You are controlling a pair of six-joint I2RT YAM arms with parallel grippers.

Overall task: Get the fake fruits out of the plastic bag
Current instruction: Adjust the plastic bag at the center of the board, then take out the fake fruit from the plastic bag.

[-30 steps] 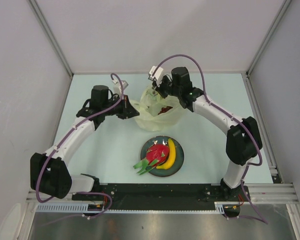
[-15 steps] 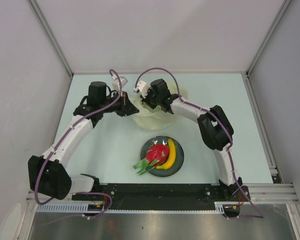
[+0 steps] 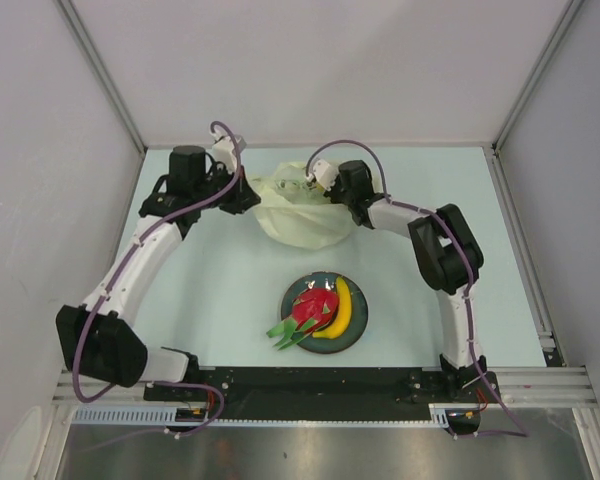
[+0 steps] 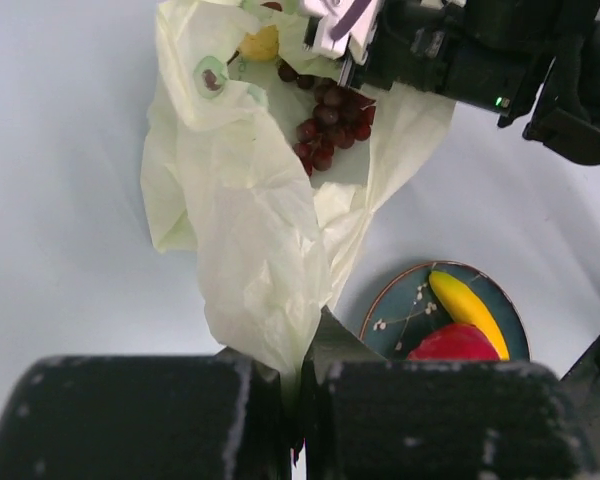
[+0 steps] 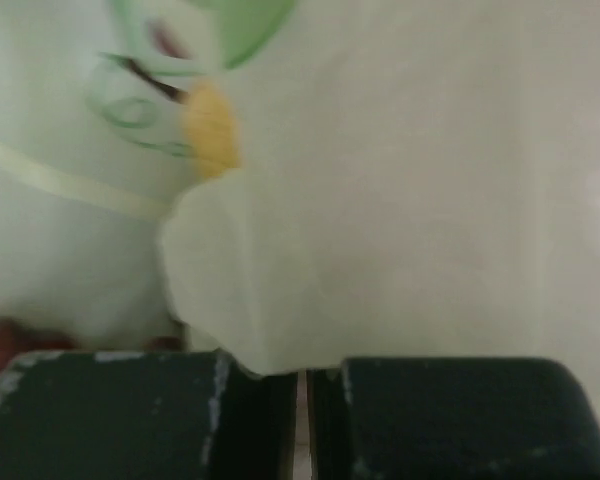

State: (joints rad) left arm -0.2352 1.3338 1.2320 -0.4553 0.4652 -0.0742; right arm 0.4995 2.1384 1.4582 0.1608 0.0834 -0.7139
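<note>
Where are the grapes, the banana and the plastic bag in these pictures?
grape bunch (image 4: 328, 120), left wrist view, middle of the dark red cluster.
banana (image 3: 342, 308), top external view, middle of its curve.
plastic bag (image 3: 298, 218), top external view, its bulging near side.

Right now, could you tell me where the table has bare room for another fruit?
Bare table lies left of the plate, toward the left arm, and right of it, before the right arm. Crowded: back centre, where left pincer and right pincer meet the bag; the plate holds banana and dragon fruit.
</note>
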